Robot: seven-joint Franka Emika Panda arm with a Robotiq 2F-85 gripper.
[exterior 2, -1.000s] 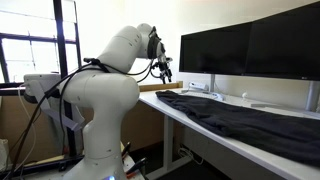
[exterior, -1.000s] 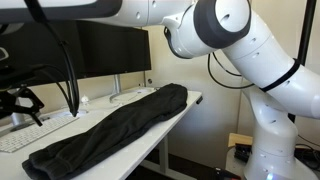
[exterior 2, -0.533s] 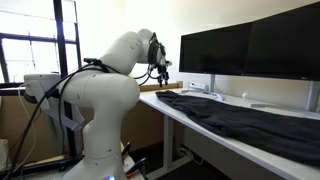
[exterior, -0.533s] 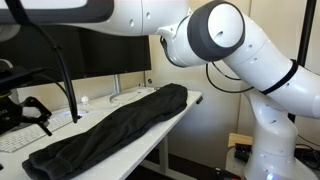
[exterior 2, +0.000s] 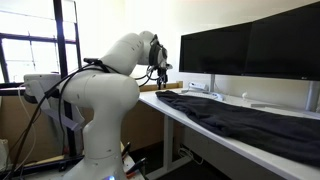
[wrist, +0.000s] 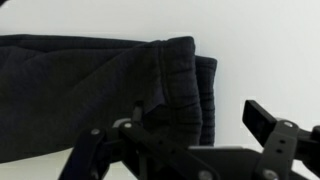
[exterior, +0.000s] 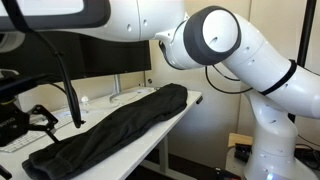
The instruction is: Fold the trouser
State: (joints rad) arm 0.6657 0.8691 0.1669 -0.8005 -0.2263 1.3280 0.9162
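Observation:
The trouser [exterior: 120, 125] is a long, wrinkled black garment lying flat along the white desk [exterior: 193, 98]. In both exterior views it spans most of the desk [exterior 2: 190, 118], and the trouser [exterior 2: 250, 122] is spread out lengthwise. In the wrist view its elastic waistband end [wrist: 180, 85] lies just beyond my gripper [wrist: 195, 135]. My gripper [exterior 2: 160, 73] hovers above that end of the garment, open, with nothing between its fingers [wrist: 265, 122]. Close to the camera in an exterior view, the gripper [exterior: 38, 122] shows as a dark shape at the left.
Two black monitors [exterior 2: 250, 45] stand along the back of the desk, also seen as the monitors [exterior: 100, 50]. A keyboard [exterior: 15, 142] lies near the trouser's end. A cardboard box [exterior: 238, 142] sits on the floor by the robot base.
The gripper has come lower, closer to the trouser's end, still open. The trouser has not moved.

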